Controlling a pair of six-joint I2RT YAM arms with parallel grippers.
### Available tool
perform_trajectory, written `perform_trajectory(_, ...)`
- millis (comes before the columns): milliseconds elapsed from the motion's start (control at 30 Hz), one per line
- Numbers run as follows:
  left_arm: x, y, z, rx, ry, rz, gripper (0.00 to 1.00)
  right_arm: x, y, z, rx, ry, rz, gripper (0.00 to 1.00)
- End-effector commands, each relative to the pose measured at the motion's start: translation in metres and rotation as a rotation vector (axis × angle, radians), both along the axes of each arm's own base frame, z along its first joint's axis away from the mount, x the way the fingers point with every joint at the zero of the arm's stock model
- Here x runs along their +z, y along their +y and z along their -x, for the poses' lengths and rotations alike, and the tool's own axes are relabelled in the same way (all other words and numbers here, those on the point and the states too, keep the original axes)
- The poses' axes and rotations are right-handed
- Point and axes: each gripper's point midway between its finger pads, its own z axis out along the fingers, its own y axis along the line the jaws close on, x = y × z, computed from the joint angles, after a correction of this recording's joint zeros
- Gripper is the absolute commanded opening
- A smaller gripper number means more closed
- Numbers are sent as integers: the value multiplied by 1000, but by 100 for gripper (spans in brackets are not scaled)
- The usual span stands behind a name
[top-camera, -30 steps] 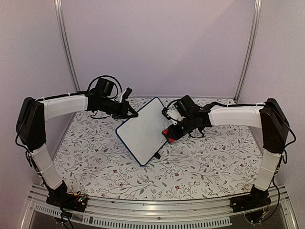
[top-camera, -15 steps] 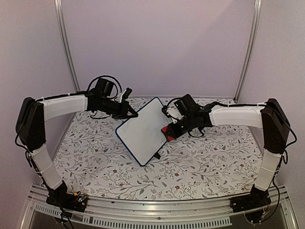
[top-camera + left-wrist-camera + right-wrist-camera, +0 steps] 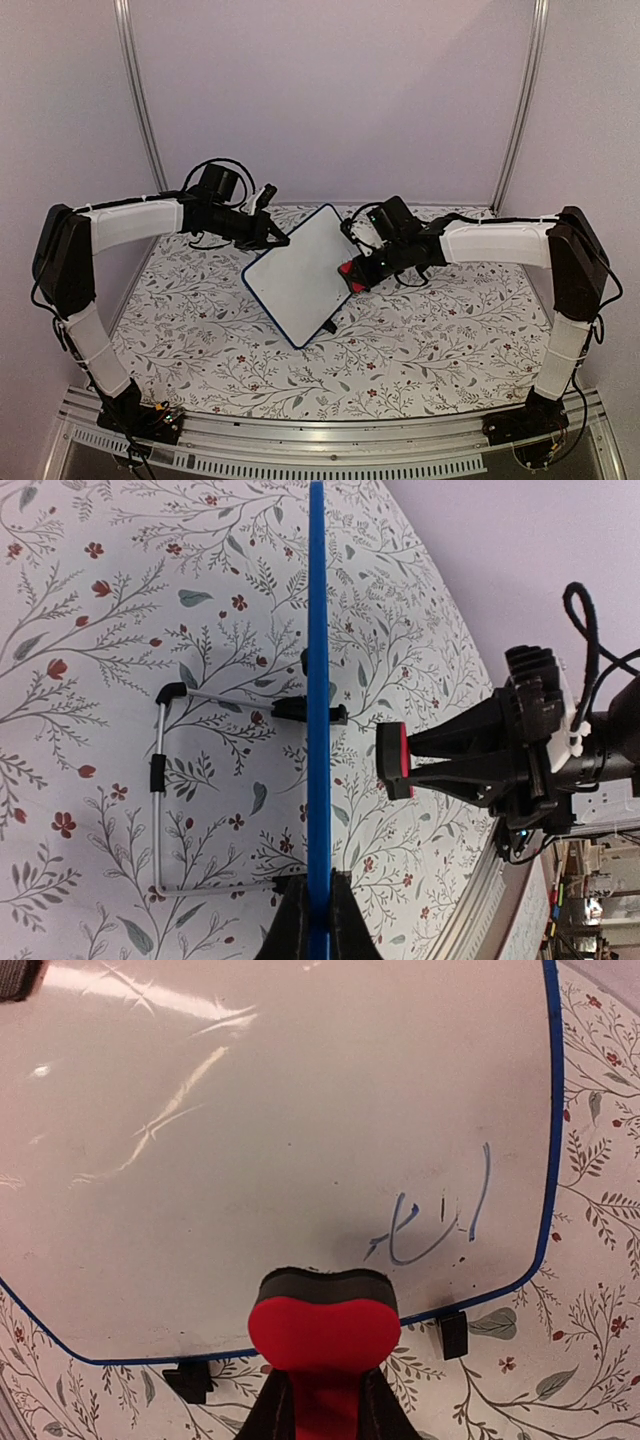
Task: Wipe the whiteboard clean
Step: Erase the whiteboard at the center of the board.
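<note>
Left gripper [image 3: 318, 920]: fingers closed on the blue-framed edge of the whiteboard [image 3: 298, 280]. The board stands tilted at mid-table, toward the far side, between the two arms. Board face: blue handwritten marks [image 3: 432, 1222] near one lower corner, the remainder white with glare. Two black feet [image 3: 455, 1337] sit along the lower edge, and a wire stand [image 3: 160, 780] lies behind the board on the floral tablecloth [image 3: 430, 350]. Right gripper [image 3: 322, 1405]: closed on a red eraser [image 3: 322, 1328], its dark felt turned to the board. The left wrist view shows a gap between felt and board face.
</note>
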Motion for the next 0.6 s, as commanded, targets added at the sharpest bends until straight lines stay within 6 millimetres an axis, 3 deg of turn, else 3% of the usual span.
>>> perform_trajectory(0, 20, -1, 3, -26, -48, 40, 1, 16, -2, -5, -12, -27, -45, 3)
perform_trajectory(233, 19, -2, 4, -29, -44, 42, 1, 15, -10, -9, -18, -4, -46, 3)
perform_trajectory(567, 25, -2, 5, -31, -55, 47, 1, 16, -12, -35, -44, 34, -11, 3)
